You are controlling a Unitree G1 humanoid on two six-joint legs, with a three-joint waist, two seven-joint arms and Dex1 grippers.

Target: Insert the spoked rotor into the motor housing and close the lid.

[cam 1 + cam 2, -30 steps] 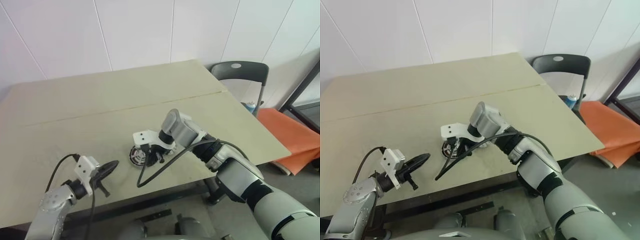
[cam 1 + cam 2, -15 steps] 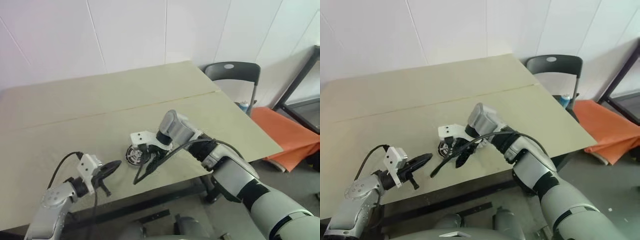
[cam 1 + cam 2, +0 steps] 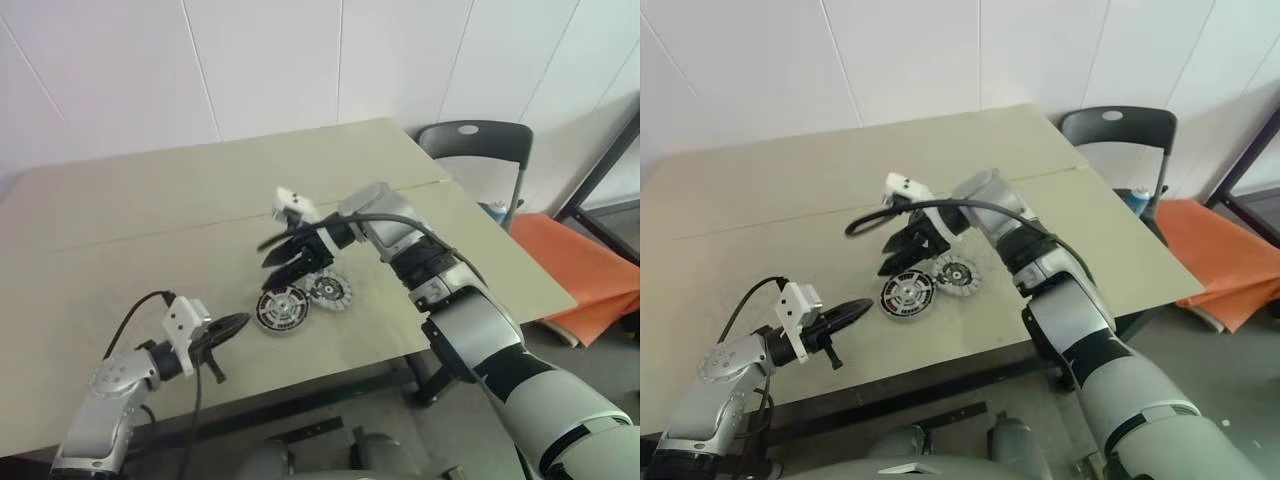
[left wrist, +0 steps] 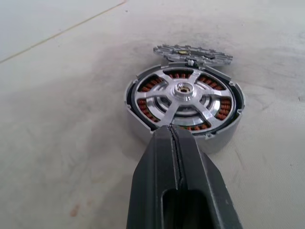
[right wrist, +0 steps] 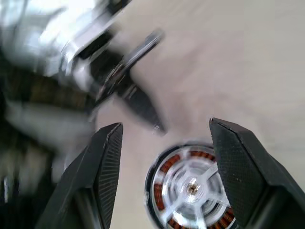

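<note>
From the head camera, the motor housing (image 3: 283,308) sits on the desk (image 3: 200,190) near its front edge, about midway along. The lid (image 3: 328,291) lies flat just beside it, on the side toward the desk's right edge. The right claw (image 3: 290,255) hangs above the pair with its fingers spread and nothing between them. The left claw (image 3: 225,328) sits low by the front edge, pinched together and empty, nose aimed at the housing. Over to the left wrist camera, and here's the good look: the spoked rotor (image 4: 183,90) appears already seated in the housing, silver spokes over the copper-red windings, shiny hub dead centre. The insertion looks done, which leaves the lid. From here the lid shows behind the housing as a thin grey disc with a notched-looking edge, either touching the housing's far rim or just short of it; that can't be told. The right wrist camera looks down between its parted fingers (image 5: 107,157) at the rotor and windings below. On handling, the lid looks rigid, metal, thin and light, and probably slick on this smooth desk. Lying flat, it offers little to bite, so an edge-to-edge pinch across the rim seems the sensible hold. The housing reads as heavy enough to stay put, though the shut left claw is well placed to brace its wall.
</note>
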